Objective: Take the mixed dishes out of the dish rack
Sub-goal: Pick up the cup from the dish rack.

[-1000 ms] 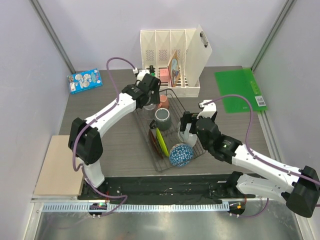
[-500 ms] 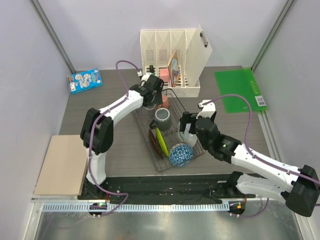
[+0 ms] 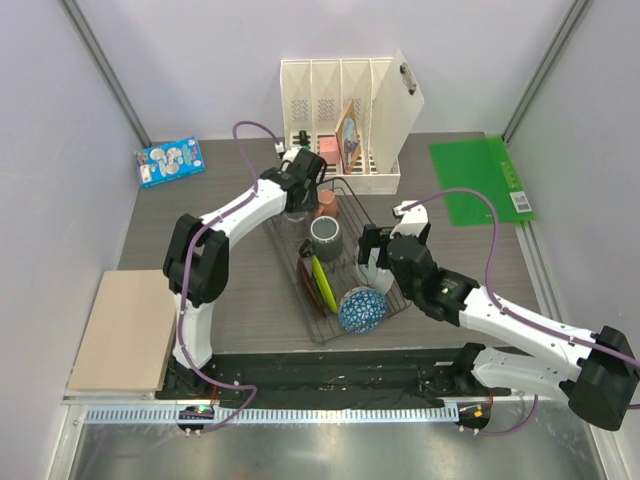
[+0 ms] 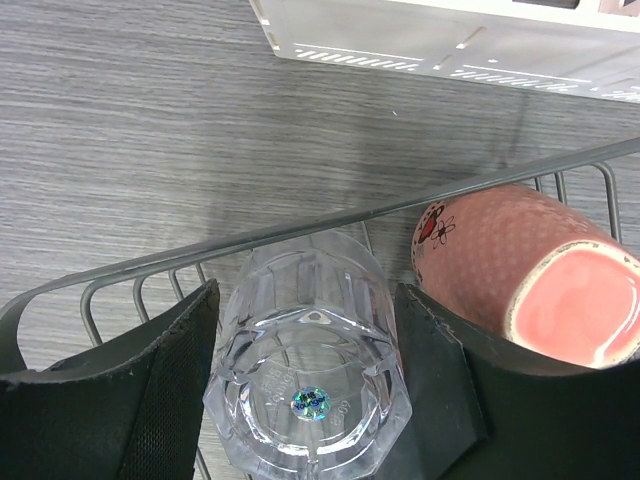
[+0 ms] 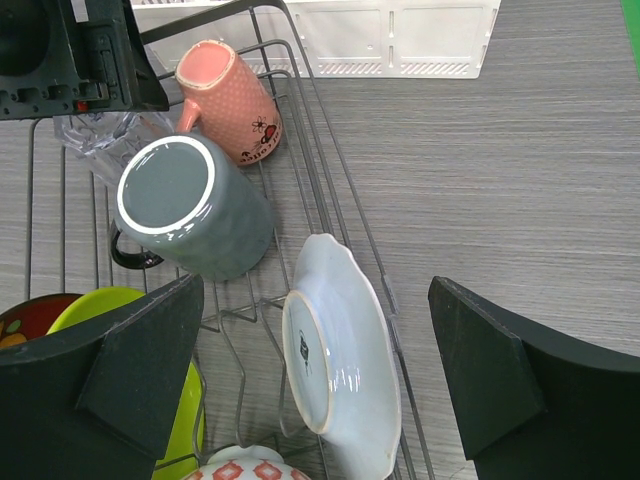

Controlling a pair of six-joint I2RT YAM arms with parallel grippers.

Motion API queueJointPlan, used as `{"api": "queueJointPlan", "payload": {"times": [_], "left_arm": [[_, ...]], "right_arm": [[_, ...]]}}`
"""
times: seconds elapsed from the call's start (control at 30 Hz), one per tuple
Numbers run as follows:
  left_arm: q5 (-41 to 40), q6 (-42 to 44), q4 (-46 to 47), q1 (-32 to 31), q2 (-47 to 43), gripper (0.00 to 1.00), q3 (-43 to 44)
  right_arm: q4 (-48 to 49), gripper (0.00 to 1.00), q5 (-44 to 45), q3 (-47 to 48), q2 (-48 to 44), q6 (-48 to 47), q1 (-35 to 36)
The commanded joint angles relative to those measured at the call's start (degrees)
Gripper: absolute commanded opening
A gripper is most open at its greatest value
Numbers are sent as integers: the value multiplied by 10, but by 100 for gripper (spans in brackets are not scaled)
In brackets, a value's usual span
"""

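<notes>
Since a moment ago the left claw has narrowed onto the glass, its pads against both sides, at the rack's top end, upper centre of the overhead view. Right claw hangs wide open above the white plate. On lifting, the slick glass may slip, or a finger could knock the neighbouring pink mug.

glass in dish rack, far-left corner | mug just right of glass | file holder behind rack | bowl at rack's near end
</notes>
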Motion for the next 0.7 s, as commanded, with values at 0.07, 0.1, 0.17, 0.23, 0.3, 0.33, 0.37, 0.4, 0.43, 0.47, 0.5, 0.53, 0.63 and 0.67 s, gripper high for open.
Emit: {"api": "queueJointPlan", "payload": {"times": [0.07,0.1,0.17,0.23,0.3,0.33,0.37,0.4,0.43,0.47,0.5,0.53,0.63,0.67], "left_arm": [[-6,15,1,4,-56,30,-23],[-7,20,3,4,-63,29,-26],[-7,25,8,4,-83,10,-31],[-8,29,6,4,-93,0,-30],[-5,29,8,4,-107,0,-30],[-3,33,8,4,-111,0,-31],[-2,34,8,4,-118,0,-30],[-1,35,8,4,-121,0,-29],[5,36,8,4,-127,0,-28],[7,36,8,4,-141,0,-28],[12,36,13,4,-149,0,-24],[23,36,17,4,-159,0,-23],[55,41,43,7,-206,0,-19],[115,41,58,9,-220,0,-27]], "right_arm": [[23,100,9,-2,-2,9,1],[23,99,9,-2,-3,9,1],[23,100,11,0,-4,9,1],[20,100,12,1,-6,10,1],[18,100,12,2,-9,11,1],[18,99,12,2,-11,12,1],[17,100,12,1,-12,13,1],[14,100,12,2,-14,13,0],[13,100,12,2,-15,13,1],[12,100,13,3,-20,14,1],[10,100,13,4,-24,13,1],[10,100,14,6,-27,12,1],[11,100,21,13,-43,11,0],[10,100,34,14,-51,12,1]]}}
